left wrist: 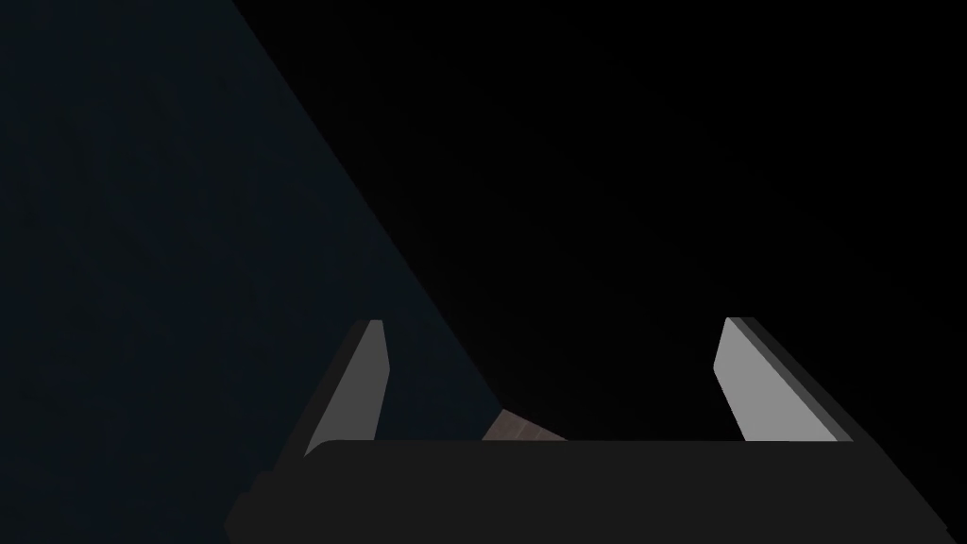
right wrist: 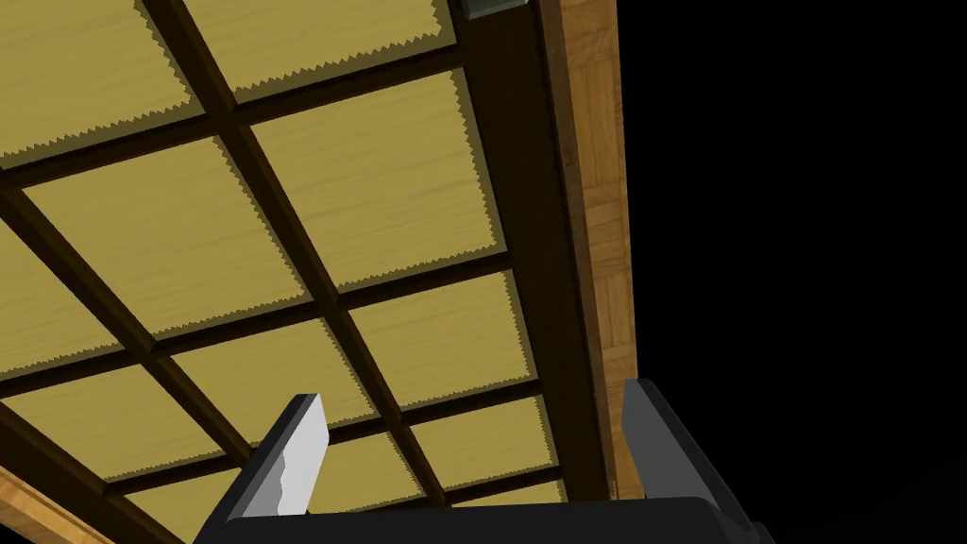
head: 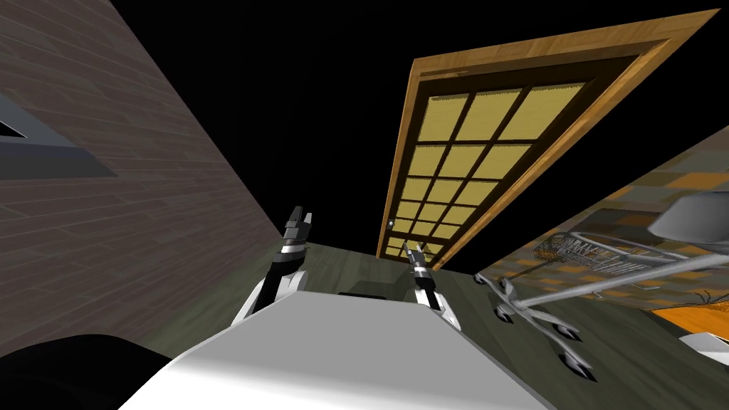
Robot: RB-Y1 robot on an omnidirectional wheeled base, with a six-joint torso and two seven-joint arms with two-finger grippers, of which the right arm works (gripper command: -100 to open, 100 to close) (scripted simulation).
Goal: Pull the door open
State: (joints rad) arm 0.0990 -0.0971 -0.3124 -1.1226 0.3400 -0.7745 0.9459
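1. Door (head: 463,149) with yellow panes stood just ahead of right gripper (right wrist: 472,392)
2. Its fingers (right wrist: 297,453) were spread wide, gripping nothing
3. Left gripper (left wrist: 556,322) sat wide open too, empty, near brown wall (head: 107,235)

The door (head: 455,171) stands ahead, the right end effector (head: 413,246) just before it, a wall (head: 128,213) left, a chair (head: 522,305) right

From the head, steeply down toward the far door (head: 455,164); from the right wrist, close up on that door; from the left, into a black area (left wrist: 661,189).
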